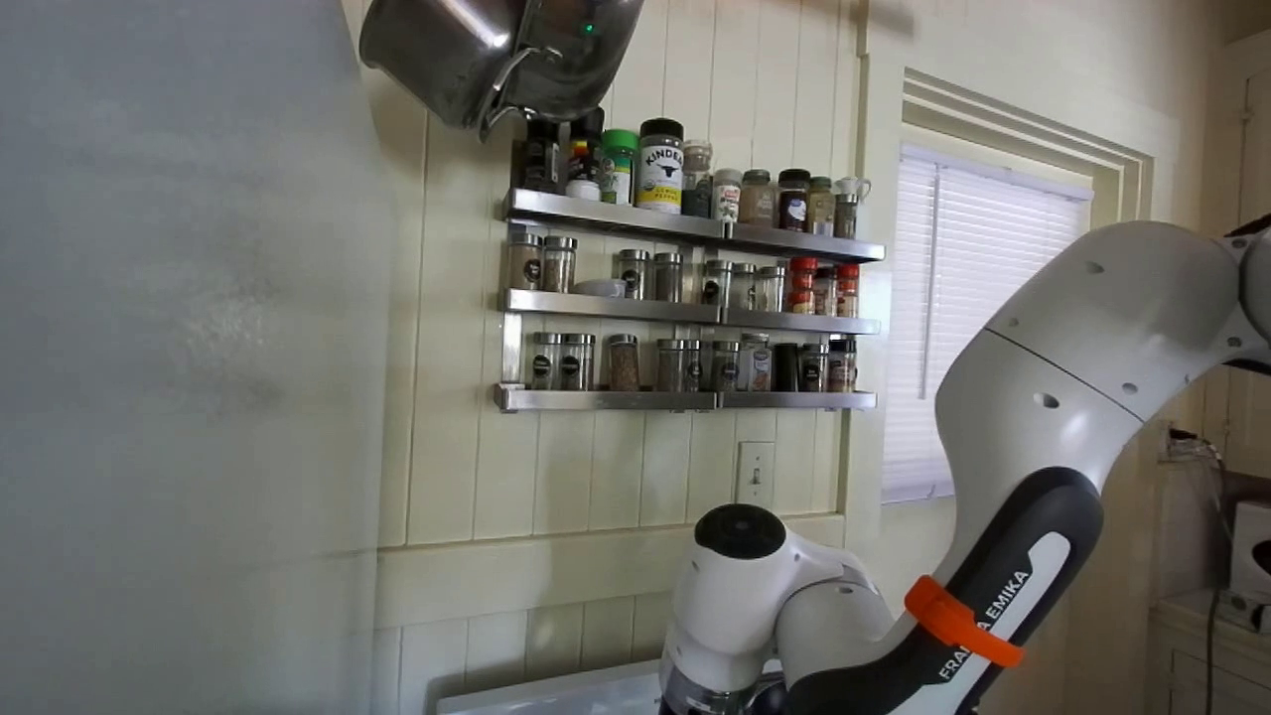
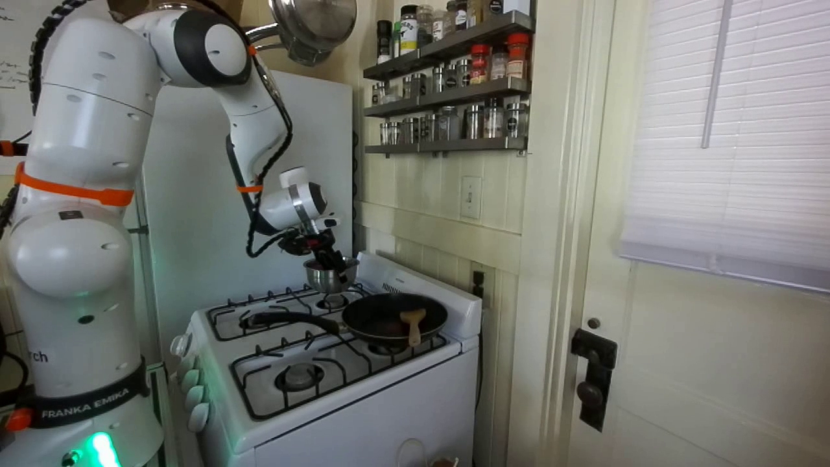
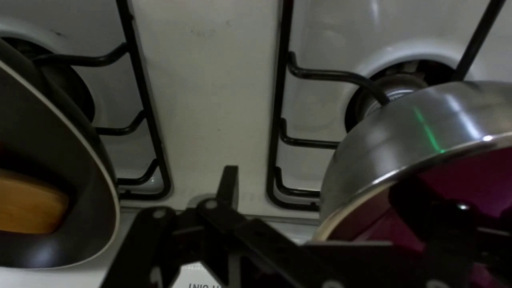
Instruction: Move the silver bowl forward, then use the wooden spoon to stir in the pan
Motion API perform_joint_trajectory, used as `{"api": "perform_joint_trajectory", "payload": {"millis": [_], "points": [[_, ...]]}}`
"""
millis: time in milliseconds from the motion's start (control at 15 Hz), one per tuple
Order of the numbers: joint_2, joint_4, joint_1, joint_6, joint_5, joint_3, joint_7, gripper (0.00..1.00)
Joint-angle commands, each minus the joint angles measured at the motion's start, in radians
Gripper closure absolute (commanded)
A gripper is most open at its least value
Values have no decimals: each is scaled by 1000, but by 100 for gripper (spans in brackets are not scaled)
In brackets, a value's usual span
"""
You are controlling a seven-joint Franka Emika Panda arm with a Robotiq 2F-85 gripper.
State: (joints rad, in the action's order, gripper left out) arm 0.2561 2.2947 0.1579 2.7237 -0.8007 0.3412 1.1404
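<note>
A small silver bowl [image 2: 323, 279] is over the back grate [image 3: 278, 100] of a white gas stove [image 2: 363, 402], on the side toward the refrigerator [image 2: 194, 207]. It looks roughly upright; I cannot tell whether its base rests on the bars. The gripper [image 3: 314, 182] points down at it, fingers [image 3: 228, 188] spread wide astride the wall that faces the black frying pan [image 2: 362, 312]: one inside the bowl, one outside. The outer finger is clear of the metal; any contact inside is too dark to judge.

The bowl looks like thin polished steel, so probably light, stiff and slick, unlikely to break but apt to tip if pinched at one edge. I would hold it squarely on the wall, just below the rim. Its inside shows magenta, contents or reflection, I cannot say.

The wooden spoon [image 2: 413, 318] lies in the pan, likely light and rigid, best taken by its narrow handle.
</note>
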Motion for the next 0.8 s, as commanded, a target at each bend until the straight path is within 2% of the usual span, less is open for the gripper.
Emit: {"api": "perform_joint_trajectory", "payload": {"millis": [0, 67, 600, 733], "points": [[35, -29, 10, 16, -29, -6, -1, 29], [34, -33, 11, 17, -32, -7, -1, 29], [36, -42, 6, 17, -17, -4, -23, 93], [28, -35, -8, 20, 12, 6, -60, 100]]}}
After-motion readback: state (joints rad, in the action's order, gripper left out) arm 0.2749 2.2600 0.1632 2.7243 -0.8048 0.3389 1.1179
